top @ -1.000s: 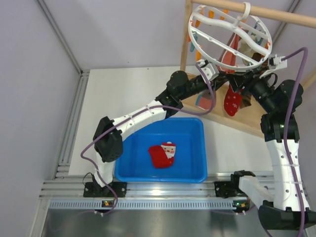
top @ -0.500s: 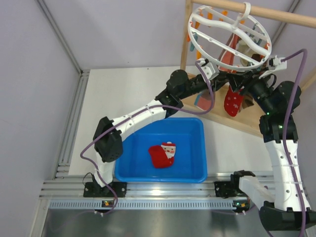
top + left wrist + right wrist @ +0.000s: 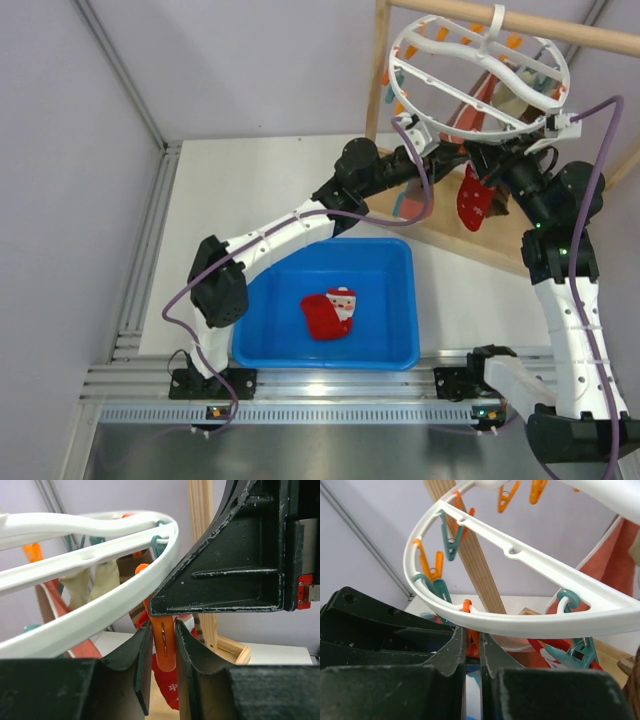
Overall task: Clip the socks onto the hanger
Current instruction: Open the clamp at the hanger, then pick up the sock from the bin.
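Both arms up at hanger (image 3: pixel 100 607) rim, 1 o'clock in top view
Orange clothespin (image 3: pixel 164 652) is pinched betw. left gripper (image 3: pixel 162 630) fingers. Right gripper (image 3: pixel 472 645) jaws are drawn nearly together just under rim; grip on anything can't be told. Red sock (image 3: pixel 472 200) is hung below hanger at approx. 2 o'clock. Santa sock (image 3: pixel 330 315) is seen lying in blue bin (image 3: pixel 280 325) at 6 o'clock.
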